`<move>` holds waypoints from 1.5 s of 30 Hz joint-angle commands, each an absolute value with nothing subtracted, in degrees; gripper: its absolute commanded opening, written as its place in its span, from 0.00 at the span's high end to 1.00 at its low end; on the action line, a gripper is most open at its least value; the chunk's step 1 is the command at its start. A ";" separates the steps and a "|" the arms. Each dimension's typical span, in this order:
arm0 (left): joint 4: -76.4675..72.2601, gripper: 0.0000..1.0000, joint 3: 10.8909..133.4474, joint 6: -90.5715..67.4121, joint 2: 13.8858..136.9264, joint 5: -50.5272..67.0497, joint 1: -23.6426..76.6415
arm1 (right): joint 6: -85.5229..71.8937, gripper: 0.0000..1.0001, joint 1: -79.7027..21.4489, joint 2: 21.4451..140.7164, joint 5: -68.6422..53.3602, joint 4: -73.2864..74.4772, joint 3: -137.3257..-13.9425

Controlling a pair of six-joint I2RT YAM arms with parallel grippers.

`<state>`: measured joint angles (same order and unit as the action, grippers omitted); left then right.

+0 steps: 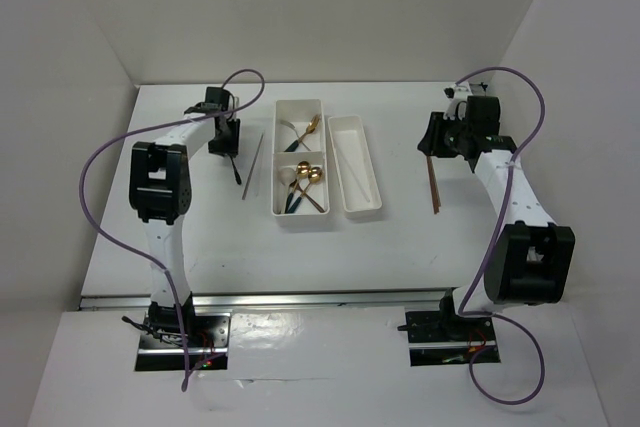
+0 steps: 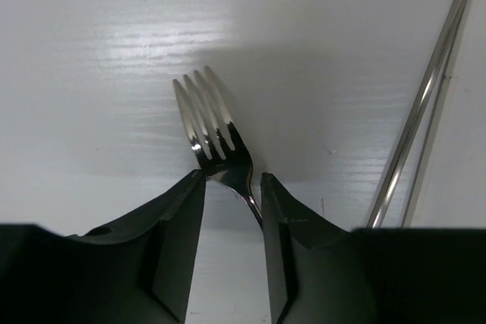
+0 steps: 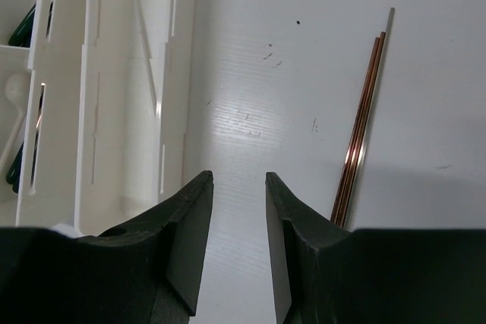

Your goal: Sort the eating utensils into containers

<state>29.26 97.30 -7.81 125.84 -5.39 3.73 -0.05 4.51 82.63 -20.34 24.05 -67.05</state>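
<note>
On the white worktop (image 1: pixel 200 237), listed by size:

1. Wide tray (image 1: pixel 280 162), centre, two square compartments. Both already hold gold cutlery (image 1: pixel 310 175) and dark-handled pieces, so the sorting looks partly done.
2. Narrow tray (image 1: pixel 372 209), touching the wide tray's right side. It holds one pale slim piece (image 3: pixel 148 58), probably white chopsticks, which fits its long shape.
3. Right end effector (image 3: pixel 239 180), raised over bare worktop between the narrow tray and item 4. Its fingers are parted and empty, probably positioned for those sticks.
4. Copper-brown chopsticks (image 3: pixel 361 127), a pair lying together, just right of that end effector and unsorted.
5. Left end effector (image 2: pixel 231 180), left of the trays. Its fingers straddle the neck of item 7, and I cannot tell whether they pinch it.
6. Silver chopsticks (image 2: pixel 421 111), lying loose between the left end effector and the wide tray.
7. Silver fork (image 2: pixel 209 123), tines pointing away from the wrist and neck against one finger. It is outside both trays.
</note>
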 commanded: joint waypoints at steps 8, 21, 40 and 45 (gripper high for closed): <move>27.51 1.00 99.67 -5.89 130.52 -4.93 3.87 | 1.41 0.63 5.45 83.23 -20.13 23.64 -68.20; 34.87 1.00 101.41 -9.49 110.66 14.39 3.50 | 0.35 0.66 5.45 82.10 -21.36 22.50 -66.62; 30.96 1.00 120.15 5.35 121.38 8.45 23.64 | 6.15 0.39 5.45 74.45 -19.51 24.25 -64.69; 23.93 1.00 117.34 10.01 123.57 1.51 23.64 | 6.77 0.39 5.45 71.81 -18.20 24.87 -62.84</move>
<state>31.70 117.64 5.28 123.39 7.62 24.14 5.30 5.04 74.52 -19.92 24.18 -63.94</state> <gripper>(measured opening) 0.131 0.613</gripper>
